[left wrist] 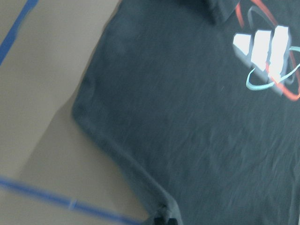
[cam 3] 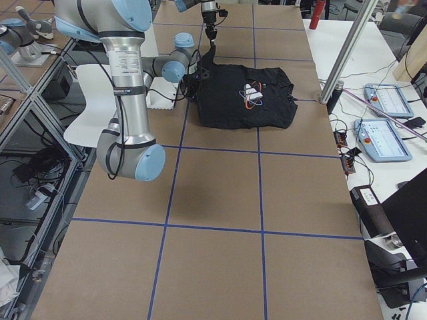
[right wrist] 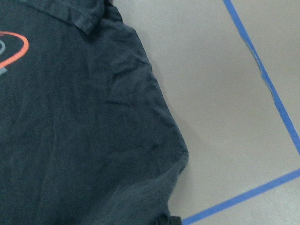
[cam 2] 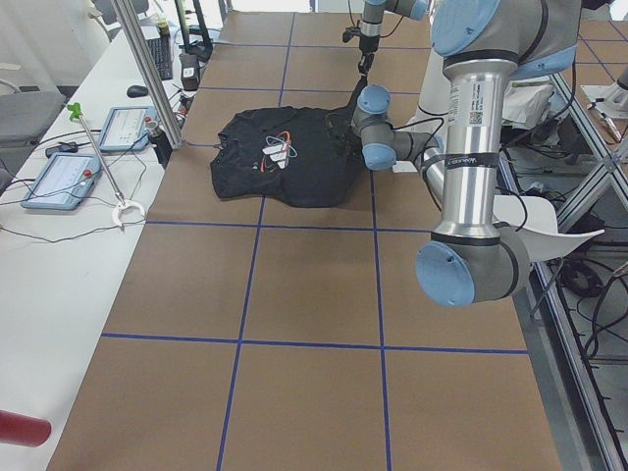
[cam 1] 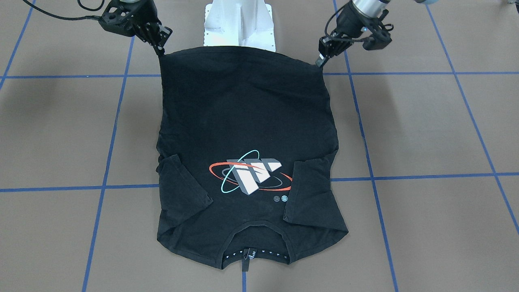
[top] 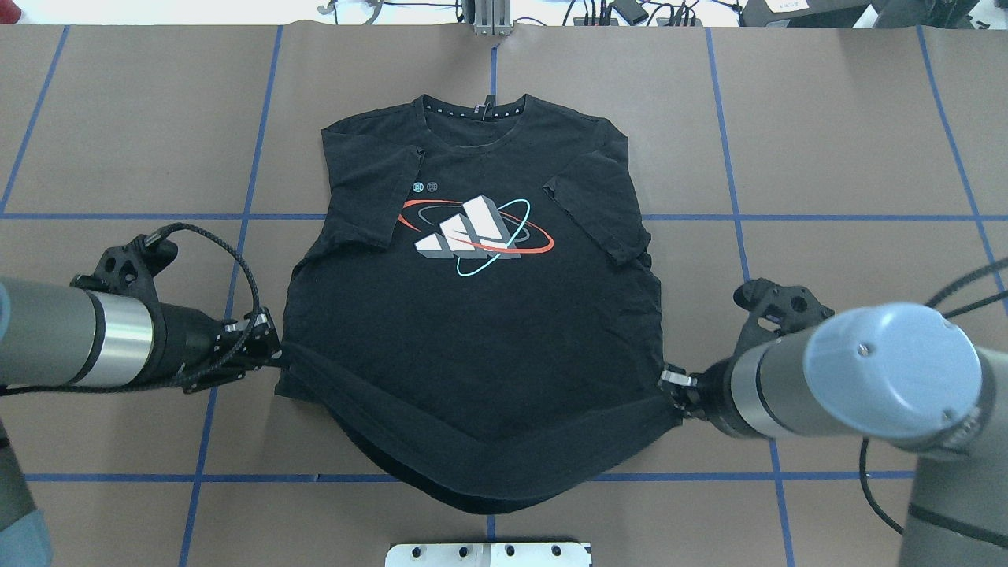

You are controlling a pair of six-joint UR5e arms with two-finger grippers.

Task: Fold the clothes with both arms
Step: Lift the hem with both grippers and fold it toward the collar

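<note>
My black T-shirt [top: 472,331] lies print-up in the middle of the brown desk [top: 827,157]. Its collar [top: 472,106] is at 12 o'clock, away from my white pedestal [top: 488,554], and its hem is at 6 o'clock. Both short sleeves are folded inward over the chest, flanking the orbit logo [top: 472,232]. My left end effector [top: 272,358] is clamped on the hem corner at about 8 o'clock of the shirt. My right end effector [top: 673,390] is clamped on the opposite corner at about 4 o'clock. Between them the front hem is raised off the desk and sags in a shallow curve, with the back layer showing beneath it.
</note>
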